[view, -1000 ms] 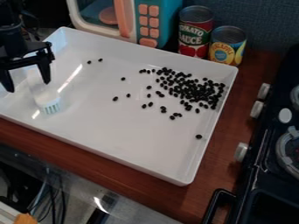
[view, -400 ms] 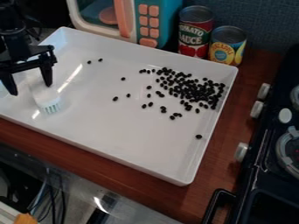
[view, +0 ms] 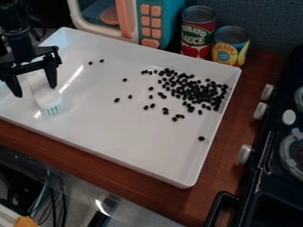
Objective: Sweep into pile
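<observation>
The black gripper (view: pixel 35 91) hangs over the tray's left side, open, its two fingers spread well apart. A whitish brush (view: pixel 47 98) with pale bristles lies in the tray, its bristle end pointing toward the front; the upper part of it is between and behind the fingers, partly hidden. Whether a finger touches it I cannot tell. Small black beans form a dense cluster (view: pixel 201 92) near the tray's right wall. Several loose beans lie left of and below that cluster, two sit at the upper left, and a lone bean (view: pixel 201 138) rests near the right front.
The white tray (view: pixel 127 162) has raised walls and stands on a brown wooden counter (view: pixel 222 146). Behind it are a toy microwave (view: pixel 151 22), a red can (view: pixel 197 33) and a yellow can (view: pixel 230 48). A black toy stove (view: pixel 266 170) stands to the right.
The gripper has moved a little to the right and slightly down in the view. The brush has shifted very slightly to the right. The beans have stayed in place.
</observation>
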`<move>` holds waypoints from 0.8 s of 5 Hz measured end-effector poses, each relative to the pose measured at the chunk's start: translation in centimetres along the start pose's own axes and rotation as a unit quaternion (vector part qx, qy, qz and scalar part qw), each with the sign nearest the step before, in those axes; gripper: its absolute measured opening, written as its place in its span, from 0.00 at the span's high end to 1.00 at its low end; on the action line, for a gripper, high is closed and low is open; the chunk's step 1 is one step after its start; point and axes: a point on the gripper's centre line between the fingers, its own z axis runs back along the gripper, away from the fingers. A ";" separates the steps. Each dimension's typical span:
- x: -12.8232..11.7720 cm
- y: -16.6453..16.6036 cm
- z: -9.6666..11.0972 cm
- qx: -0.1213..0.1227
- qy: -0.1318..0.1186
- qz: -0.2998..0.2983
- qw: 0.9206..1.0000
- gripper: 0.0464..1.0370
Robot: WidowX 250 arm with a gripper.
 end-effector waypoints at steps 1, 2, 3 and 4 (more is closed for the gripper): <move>-0.3 -0.4 0.7 -0.016 0.001 -0.002 1.000 0.04; -0.6 -0.8 1.5 -0.019 0.002 0.000 1.000 0.04; -0.1 -0.8 1.4 -0.017 -0.015 0.005 1.000 0.04; -0.1 -0.6 0.7 -0.009 -0.022 0.008 1.000 0.04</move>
